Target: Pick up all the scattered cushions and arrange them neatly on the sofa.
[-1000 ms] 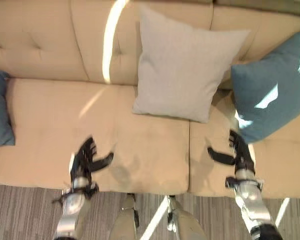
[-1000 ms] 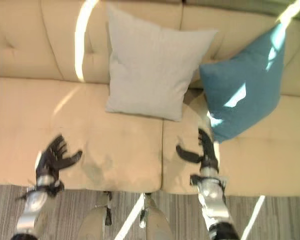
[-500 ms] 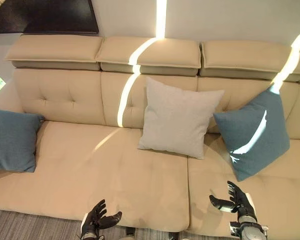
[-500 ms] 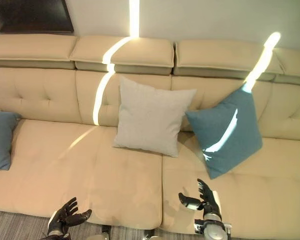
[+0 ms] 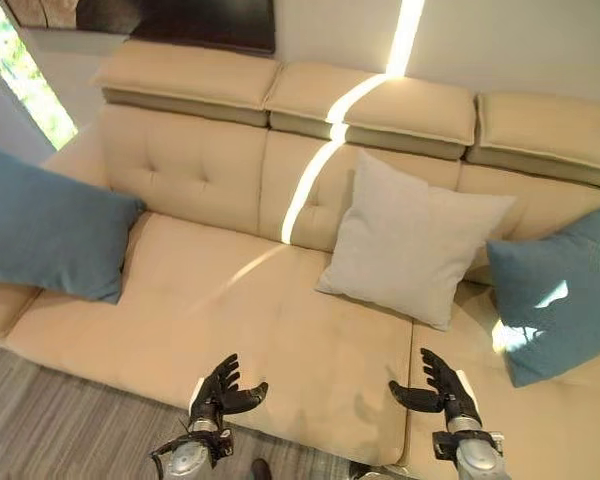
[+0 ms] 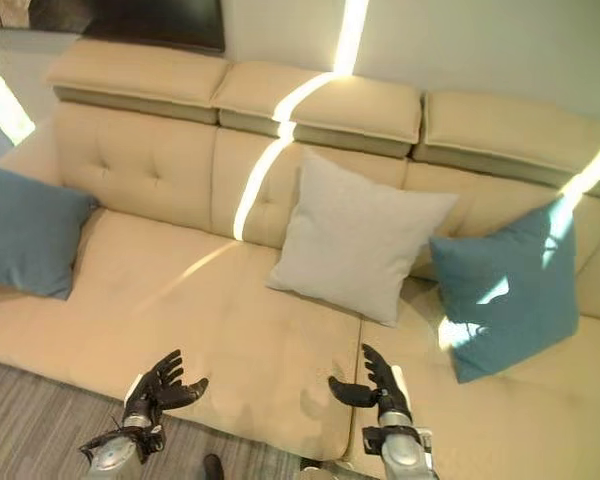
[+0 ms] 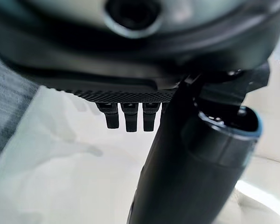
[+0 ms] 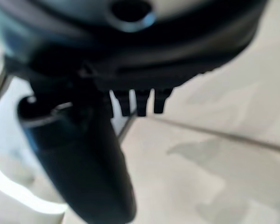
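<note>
Beige sofa fills the scene, w/ sunlight stripes across backrest and seat. Both hands hover at the seat's front edge, empty: left hand and right hand w/ fingers spread, holding nothing. Grey cushion leans on the backrest well beyond the fingers, roughly straight past the right ones. Blue cushion sits far out past the left fingers at the armrest; second blue cushion is tilted beyond the right fingers. Risk: the tilted one may slump or slide if nudged. Nothing blocks the reach; striped floor lies below the seat edge.
</note>
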